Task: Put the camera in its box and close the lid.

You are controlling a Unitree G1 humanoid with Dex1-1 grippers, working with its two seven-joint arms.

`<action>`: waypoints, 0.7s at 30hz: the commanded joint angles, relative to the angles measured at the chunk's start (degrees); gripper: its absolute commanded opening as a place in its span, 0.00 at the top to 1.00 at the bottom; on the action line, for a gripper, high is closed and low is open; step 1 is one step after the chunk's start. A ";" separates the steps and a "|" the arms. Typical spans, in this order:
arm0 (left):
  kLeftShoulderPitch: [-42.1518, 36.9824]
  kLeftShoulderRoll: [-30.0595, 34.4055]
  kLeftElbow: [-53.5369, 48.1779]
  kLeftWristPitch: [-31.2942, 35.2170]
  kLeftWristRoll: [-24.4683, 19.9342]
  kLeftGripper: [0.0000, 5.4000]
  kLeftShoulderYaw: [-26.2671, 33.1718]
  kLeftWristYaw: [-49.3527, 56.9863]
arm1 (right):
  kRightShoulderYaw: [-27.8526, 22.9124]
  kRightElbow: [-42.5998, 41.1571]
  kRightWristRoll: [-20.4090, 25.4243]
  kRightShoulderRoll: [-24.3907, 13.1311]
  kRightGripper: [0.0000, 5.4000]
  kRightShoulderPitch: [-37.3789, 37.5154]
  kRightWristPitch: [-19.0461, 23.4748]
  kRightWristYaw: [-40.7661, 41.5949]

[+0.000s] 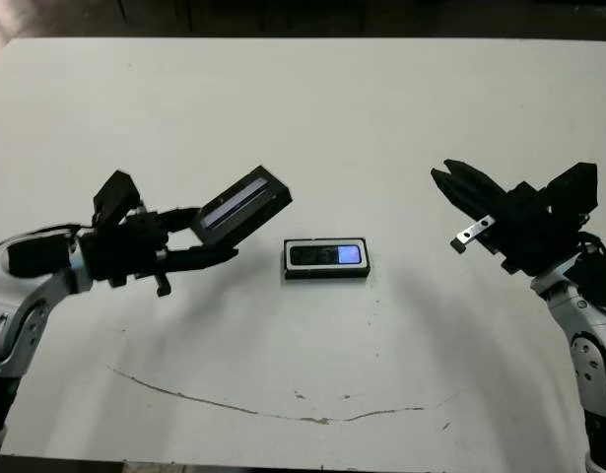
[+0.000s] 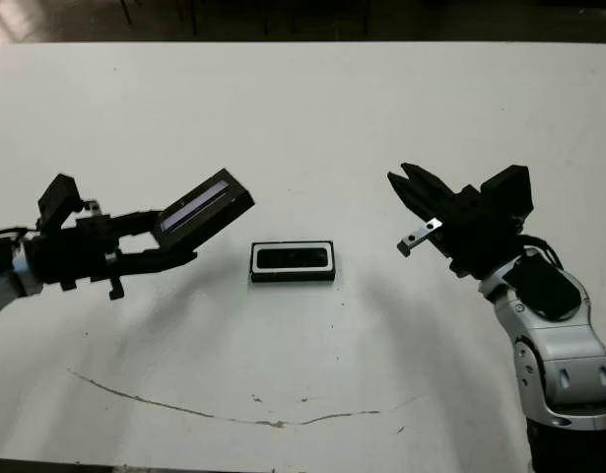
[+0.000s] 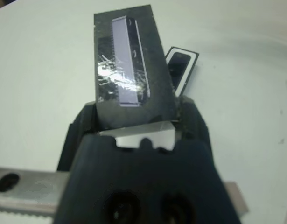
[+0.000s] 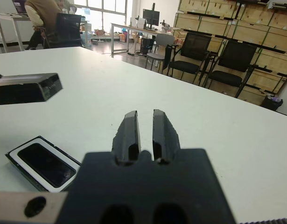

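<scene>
The camera already lies in the box. The left gripper, clamped on the lid, should level it squarely above, then lower. The right gripper, fingers together, stays clear.

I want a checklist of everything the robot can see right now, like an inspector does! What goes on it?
Surface: white table, with a thin brownish scratch or stain line near the front edge.
Job's things: the camera lies in the box at the table's middle. The lid is off, raised and tilted above the table, left of the box.
Clutter: nothing seen.
Grippers: left gripper is shut on the lid. Right gripper holds nothing, its fingers nearly together, raised right of the box.
Cables: nothing seen on the table.
Surroundings: chairs, desks, stacked wooden crates and a seated person beyond the table.
</scene>
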 commanded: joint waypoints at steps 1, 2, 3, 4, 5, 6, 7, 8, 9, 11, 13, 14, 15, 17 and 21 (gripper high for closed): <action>-2.38 -0.41 2.63 0.05 2.16 0.71 -3.24 -1.46 | 0.07 -0.03 -0.18 -0.78 1.00 0.66 1.01 -0.01; -3.35 -0.70 3.34 -0.25 2.81 0.71 -4.22 -1.78 | -0.07 -0.19 0.07 -0.79 1.00 0.68 1.50 -0.14; -4.26 -1.03 4.06 -0.77 3.54 0.71 -5.20 -2.13 | -0.17 -0.35 0.24 -0.80 1.00 0.71 1.86 -0.26; -5.04 -1.30 4.64 -0.88 4.18 0.71 -6.08 -2.37 | -0.25 -0.44 0.30 -0.82 1.00 0.74 2.02 -0.31; -5.74 -1.53 5.03 -0.81 4.98 0.71 -6.99 -2.38 | -0.31 -0.45 0.26 -0.84 1.00 0.77 1.98 -0.31; -6.48 -1.77 5.45 -0.81 6.00 0.71 -8.09 -2.38 | -0.37 -0.47 0.17 -0.89 1.00 0.78 1.95 -0.33; -7.16 -2.01 5.88 -1.06 7.11 0.71 -9.16 -2.35 | -0.42 -0.44 0.06 -0.91 1.00 0.80 1.78 -0.33; -7.91 -2.24 6.65 -1.84 8.27 0.71 -10.31 -2.68 | -0.47 -0.61 -0.04 -1.04 1.00 0.78 2.01 -0.44; -8.56 -2.54 7.55 -2.63 9.36 0.71 -11.34 -2.95 | -0.52 -0.65 -0.14 -1.10 1.00 0.76 1.95 -0.46; -9.68 -3.14 9.54 -4.68 11.62 0.71 -13.17 -3.33 | -0.65 -0.57 -0.22 -1.04 1.00 0.74 1.48 -0.40; -10.66 -4.06 12.04 -6.91 13.43 0.71 -14.56 -3.78 | -0.84 -0.57 -0.09 -0.96 1.00 0.73 1.45 -0.43; -11.15 -4.57 13.23 -7.65 14.16 0.71 -15.16 -4.03 | -0.92 -0.54 -0.07 -0.95 1.00 0.72 1.36 -0.40; -11.55 -4.99 14.14 -8.03 14.75 0.71 -15.62 -4.26 | -0.99 -0.49 -0.02 -0.93 1.00 0.71 1.27 -0.35; -12.25 -5.68 15.71 -8.42 15.49 0.71 -16.41 -4.97 | -1.19 -0.57 0.21 -0.89 1.00 0.71 1.63 -0.42; -13.77 -7.03 19.21 -9.18 15.99 0.71 -17.77 -7.57 | -1.33 -0.70 0.45 -0.90 1.00 0.64 1.90 -0.29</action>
